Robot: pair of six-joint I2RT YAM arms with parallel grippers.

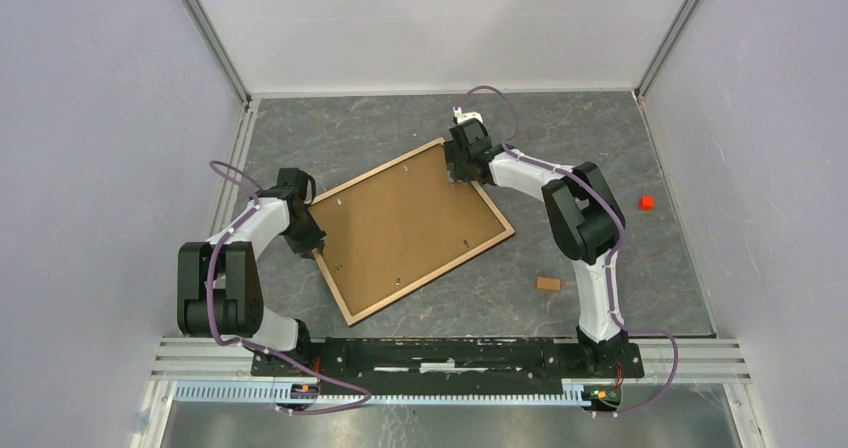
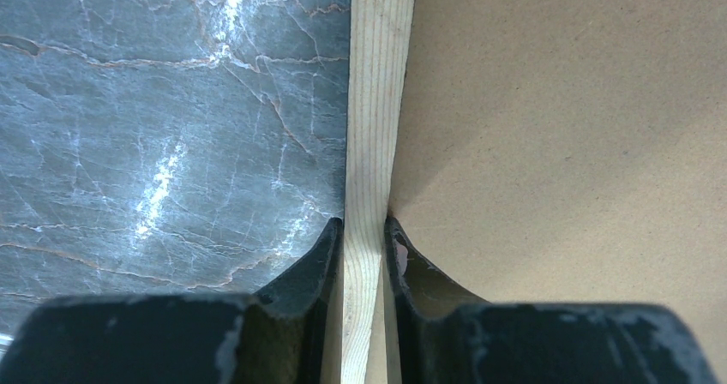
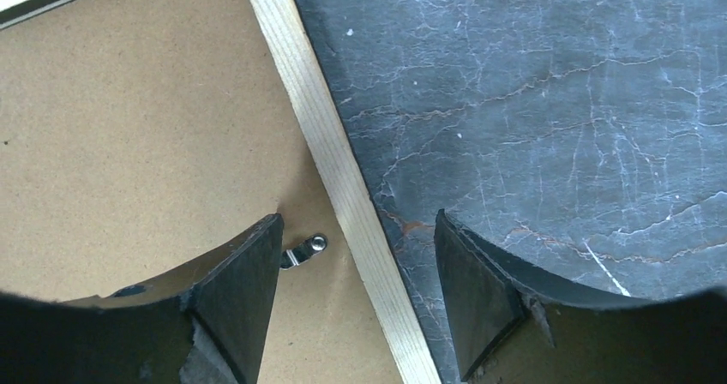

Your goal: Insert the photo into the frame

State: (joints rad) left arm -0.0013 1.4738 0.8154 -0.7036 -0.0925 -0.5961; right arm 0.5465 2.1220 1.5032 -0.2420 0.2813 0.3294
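Roughly mid-table, the frame (image 1: pixel 432 277) lies flat with its back upward and is turned at a diagonal, one corner pointing toward the rear wall and another toward the arm bases. Its thin rim shows light wood. Inside the rim sits the plain brown backing board (image 1: pixel 405 223), which fills the opening. A few small metal tabs dot the board near the edges, and the right wrist view shows one metal tab (image 3: pixel 307 249) close up, just inside the rim.

At the frame's left edge, the left gripper (image 2: pixel 364 230) pinches the wooden rim. Its two black fingers press against either side of the strip, one on the table side and one on the board side.

At the far corner, the right gripper (image 3: pixel 358 221) straddles the rim with its fingers spread wide. One finger hangs over the backing board beside the tab and the other over the table, and the rim passes between them without touching either. Whether the fingertips reach the surface below cannot be told.

Under everything is the table (image 1: pixel 560 138), dark grey with pale marble veins. Well to the right of the frame lies a small red cube (image 1: pixel 646 203), and nearer the arm bases a small brown block (image 1: pixel 548 283), both apart from the frame.
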